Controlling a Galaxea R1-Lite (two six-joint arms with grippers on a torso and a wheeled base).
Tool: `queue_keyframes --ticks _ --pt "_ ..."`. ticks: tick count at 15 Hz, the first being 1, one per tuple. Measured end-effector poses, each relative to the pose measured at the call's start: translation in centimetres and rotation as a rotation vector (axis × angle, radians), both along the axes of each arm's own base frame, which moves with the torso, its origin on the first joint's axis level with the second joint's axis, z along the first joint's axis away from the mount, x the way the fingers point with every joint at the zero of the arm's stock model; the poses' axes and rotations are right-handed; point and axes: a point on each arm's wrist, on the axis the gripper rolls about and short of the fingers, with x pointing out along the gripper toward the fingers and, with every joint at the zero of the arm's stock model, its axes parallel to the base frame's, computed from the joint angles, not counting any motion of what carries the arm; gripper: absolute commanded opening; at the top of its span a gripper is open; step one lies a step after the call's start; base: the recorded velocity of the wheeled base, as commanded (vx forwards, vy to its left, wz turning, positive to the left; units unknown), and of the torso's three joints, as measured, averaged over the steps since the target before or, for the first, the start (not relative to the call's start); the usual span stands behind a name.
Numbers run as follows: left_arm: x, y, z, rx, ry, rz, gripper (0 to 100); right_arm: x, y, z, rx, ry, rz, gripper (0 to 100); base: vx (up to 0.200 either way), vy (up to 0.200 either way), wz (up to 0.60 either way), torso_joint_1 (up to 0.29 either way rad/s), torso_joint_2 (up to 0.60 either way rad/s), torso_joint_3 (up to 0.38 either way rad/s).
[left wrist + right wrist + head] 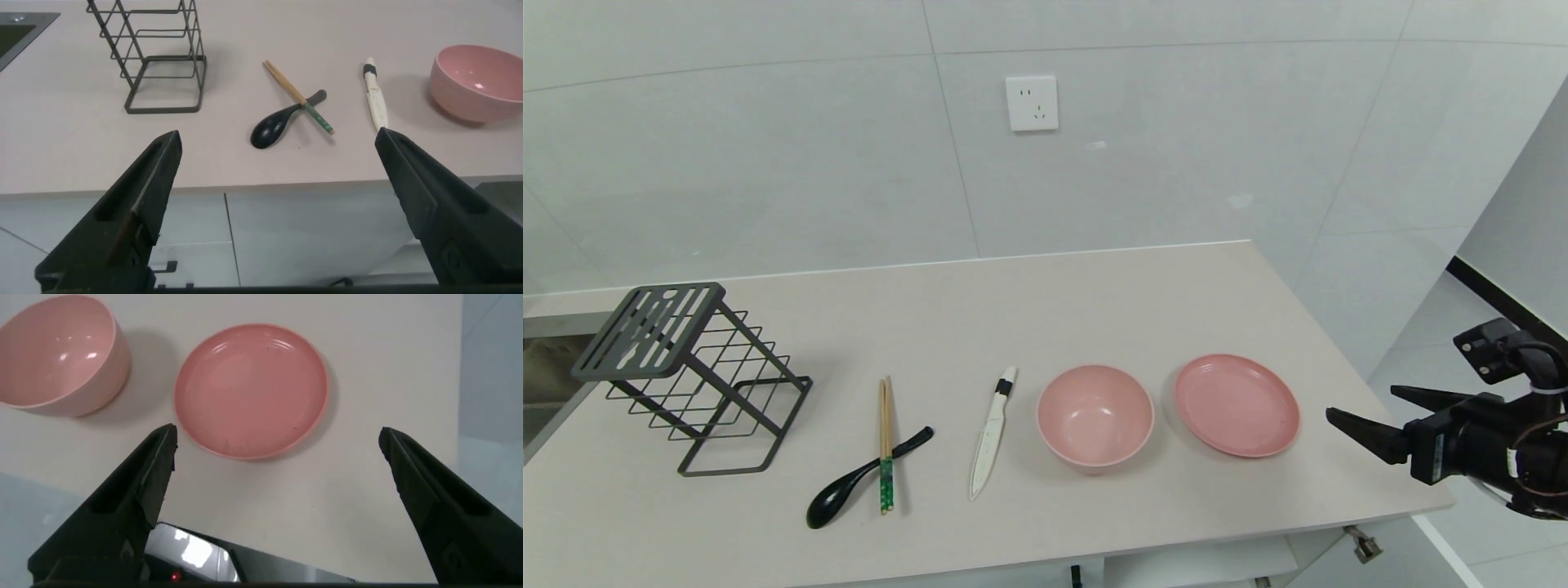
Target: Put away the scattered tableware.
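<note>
On the beige counter [1029, 310] lie, from left to right, a pair of chopsticks [885, 441] crossed over a black spoon [858, 482], a white knife [990, 433], a pink bowl [1094, 416] and a pink plate [1236, 404]. A dark wire rack [686, 376] stands at the left. My right gripper [1360, 402] hangs open off the counter's right edge, near the plate [250, 389] and holding nothing. My left gripper [278, 139] is open before the counter's front edge, facing the spoon [274, 129], the chopsticks [298, 96] and the knife [375, 94].
A steel sink [539, 367] is set into the counter left of the rack [159, 57]. A tiled wall with a socket [1032, 103] closes the back. The counter drops off just right of the plate. White cabinet fronts [310, 233] lie below the front edge.
</note>
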Motion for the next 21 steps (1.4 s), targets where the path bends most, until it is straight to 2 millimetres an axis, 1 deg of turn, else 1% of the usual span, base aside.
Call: queue_keyframes --ticks 4,9,17,21 --pt "0.0 0.0 0.0 0.0 0.0 0.0 100 2.1 0.4 -1.3 0.004 0.042 0.031 100 0.0 0.0 0.0 0.0 0.0 0.0" --pt "0.0 0.0 0.0 0.0 0.0 -0.001 100 5.4 0.8 -3.0 0.0 0.091 0.032 100 0.0 0.0 0.0 0.0 0.0 0.0" --pt "0.0 0.0 0.0 0.0 0.0 0.0 100 11.2 1.4 -5.4 0.007 0.083 0.027 100 0.0 0.0 0.0 0.0 0.0 0.0" --pt "0.0 0.0 0.0 0.0 0.0 0.0 100 13.4 1.5 -6.8 0.008 0.084 0.023 100 0.0 0.0 0.0 0.0 0.0 0.0"
